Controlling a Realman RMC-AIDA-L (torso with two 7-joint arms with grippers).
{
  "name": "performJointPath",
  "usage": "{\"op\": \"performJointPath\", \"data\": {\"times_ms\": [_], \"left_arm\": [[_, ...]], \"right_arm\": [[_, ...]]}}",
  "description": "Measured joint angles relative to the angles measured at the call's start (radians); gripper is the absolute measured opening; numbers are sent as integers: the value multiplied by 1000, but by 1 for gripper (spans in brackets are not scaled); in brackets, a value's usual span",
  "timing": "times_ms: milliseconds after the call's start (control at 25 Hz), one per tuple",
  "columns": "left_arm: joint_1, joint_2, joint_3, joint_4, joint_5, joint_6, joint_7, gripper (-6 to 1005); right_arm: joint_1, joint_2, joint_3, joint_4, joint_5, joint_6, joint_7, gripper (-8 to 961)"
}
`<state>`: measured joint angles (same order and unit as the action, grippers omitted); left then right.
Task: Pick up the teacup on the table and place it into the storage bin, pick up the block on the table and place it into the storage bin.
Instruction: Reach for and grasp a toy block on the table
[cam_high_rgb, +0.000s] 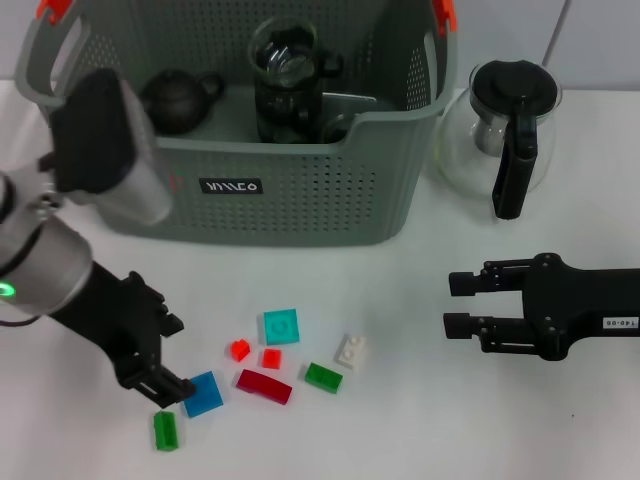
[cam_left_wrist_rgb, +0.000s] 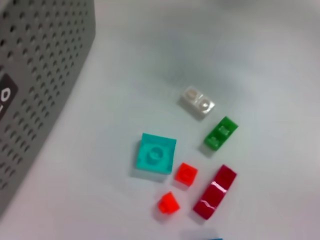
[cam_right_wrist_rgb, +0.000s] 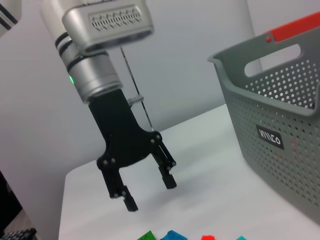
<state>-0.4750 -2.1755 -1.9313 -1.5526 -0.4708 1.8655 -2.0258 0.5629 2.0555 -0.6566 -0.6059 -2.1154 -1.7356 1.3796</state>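
Hovering open left hand beside glossy blue block.

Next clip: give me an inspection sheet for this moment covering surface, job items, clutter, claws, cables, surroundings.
Surface: white table, no spills seen.
Job's things: storage bin at the back, already holding a dark teapot and a glass pitcher; no teacup seen on the table. Blocks lie loose in front: blue block, teal block, dark red block, white block, two green blocks, two small red ones.
Clutter: glass teapot beside the bin, on the robot's right.
Claws: left claw open, low over the table by the blue block; right claw open, off to the right, holding nothing.
Cables: a thin one along the wall at the back.
Surroundings: pale wall behind the table.
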Motion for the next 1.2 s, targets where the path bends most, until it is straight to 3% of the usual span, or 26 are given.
{"op": "performJointPath", "data": {"times_ms": [320,840,1200], "left_arm": [[13,-3,226,32,63,-123,-112,757],[11,-3,370,93,118,-239,-211,750],[4,-2,389,105,135,-262,-223,746]], "right_arm": [[0,0,4,0,0,3,-1,593],[3,0,0,0,0,12,-2,593],[4,-1,0,0,0,12,-4,593]]}}
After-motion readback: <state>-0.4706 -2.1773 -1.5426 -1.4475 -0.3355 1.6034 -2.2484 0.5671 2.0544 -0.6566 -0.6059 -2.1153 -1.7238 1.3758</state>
